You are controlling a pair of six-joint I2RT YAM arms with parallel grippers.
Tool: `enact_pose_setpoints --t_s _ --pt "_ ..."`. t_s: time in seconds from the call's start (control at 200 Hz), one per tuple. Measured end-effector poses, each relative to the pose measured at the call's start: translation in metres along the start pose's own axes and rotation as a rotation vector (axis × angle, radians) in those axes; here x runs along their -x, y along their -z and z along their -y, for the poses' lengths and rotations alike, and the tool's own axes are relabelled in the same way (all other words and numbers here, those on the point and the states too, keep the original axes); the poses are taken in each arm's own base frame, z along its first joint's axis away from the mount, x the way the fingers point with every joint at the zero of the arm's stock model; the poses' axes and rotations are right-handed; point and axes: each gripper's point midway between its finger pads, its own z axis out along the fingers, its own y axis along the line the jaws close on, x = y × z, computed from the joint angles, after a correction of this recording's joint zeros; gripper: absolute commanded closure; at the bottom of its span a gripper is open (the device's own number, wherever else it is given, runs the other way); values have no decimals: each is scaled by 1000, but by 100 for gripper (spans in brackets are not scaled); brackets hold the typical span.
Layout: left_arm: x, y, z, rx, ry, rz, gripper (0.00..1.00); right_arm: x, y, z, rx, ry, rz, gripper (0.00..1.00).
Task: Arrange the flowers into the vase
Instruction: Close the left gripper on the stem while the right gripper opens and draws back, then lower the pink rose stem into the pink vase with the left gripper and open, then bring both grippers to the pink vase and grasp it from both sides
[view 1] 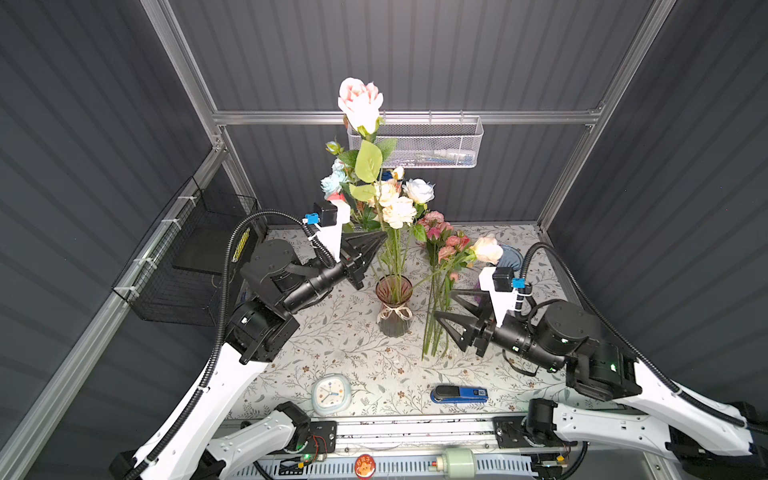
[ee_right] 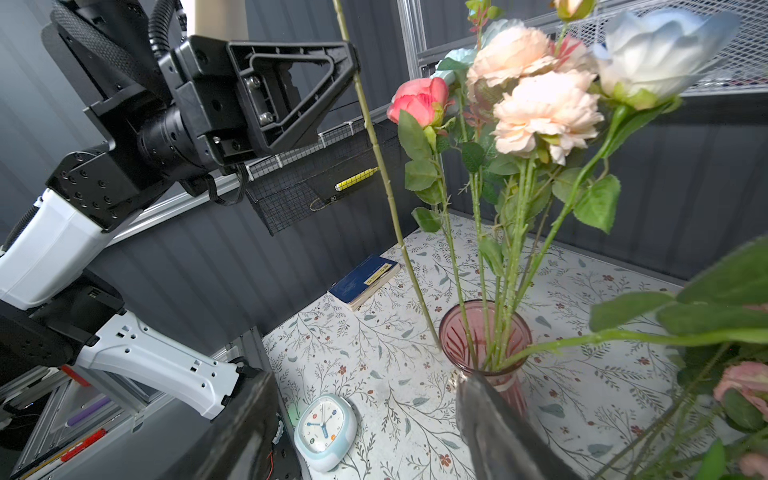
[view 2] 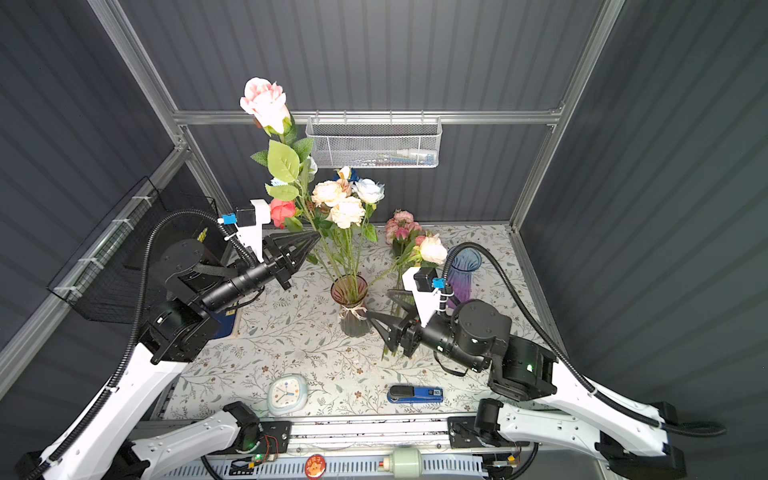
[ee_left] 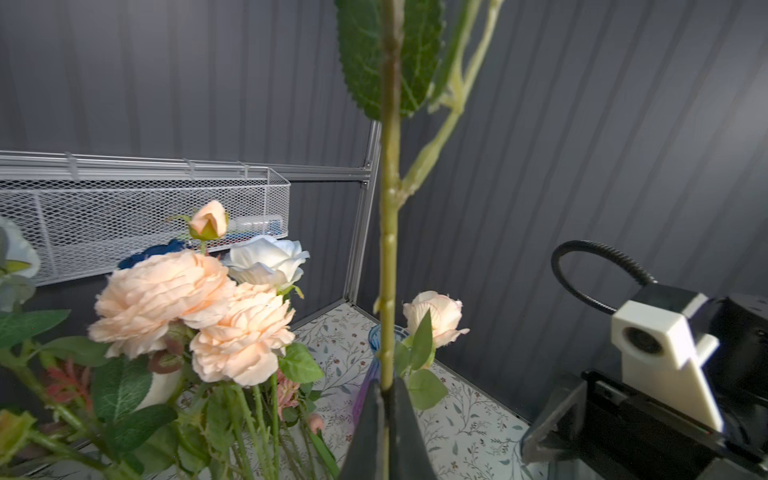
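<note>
Tall pale-pink rose (view 1: 360,102) on a leafy green stem, upright, pinched tight in the left gripper (view 1: 382,237) above the pink glass vase (view 1: 393,291); stem foot at the rim, in or out unclear. Vase holds peach, white and coral blooms (view 1: 399,210) on long stems; right gripper (view 1: 444,304) spread wide, near the pink spray roses (view 1: 446,245).
</note>
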Motion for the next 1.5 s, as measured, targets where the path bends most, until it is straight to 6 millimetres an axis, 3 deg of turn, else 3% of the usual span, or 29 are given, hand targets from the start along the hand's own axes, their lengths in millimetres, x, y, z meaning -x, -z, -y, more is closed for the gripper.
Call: enact_pose_setpoints --t_s 0.22,0.375,0.605,0.78,0.855,0.945,1.025,1.115,1.311,1.501 --pt "-20 -25 -25 83 -56 -31 100 3 8 4 -14 0 12 29" --pt "-48 -39 -39 112 -55 -72 100 -1 9 6 -24 6 7 29" --pt "-90 -44 -53 150 -39 -132 100 -1 13 7 -24 9 11 30" --pt "-136 -36 -67 208 6 -208 100 -1 14 7 -24 9 12 30" --pt "-154 -31 -72 236 32 -238 67 -2 14 8 -24 10 10 30" --pt "-168 -22 -75 260 68 -258 40 -3 14 8 -24 11 8 30" --pt "-166 -16 -74 270 101 -247 29 -5 12 8 -26 11 1 29" --pt "-153 -9 -70 266 131 -204 24 -6 11 8 -27 10 -2 27" --pt "-125 5 -52 211 203 -124 20 -17 6 9 -31 10 -36 26" --pt "-102 19 -27 104 285 -63 20 -44 -5 8 -18 9 -132 26"
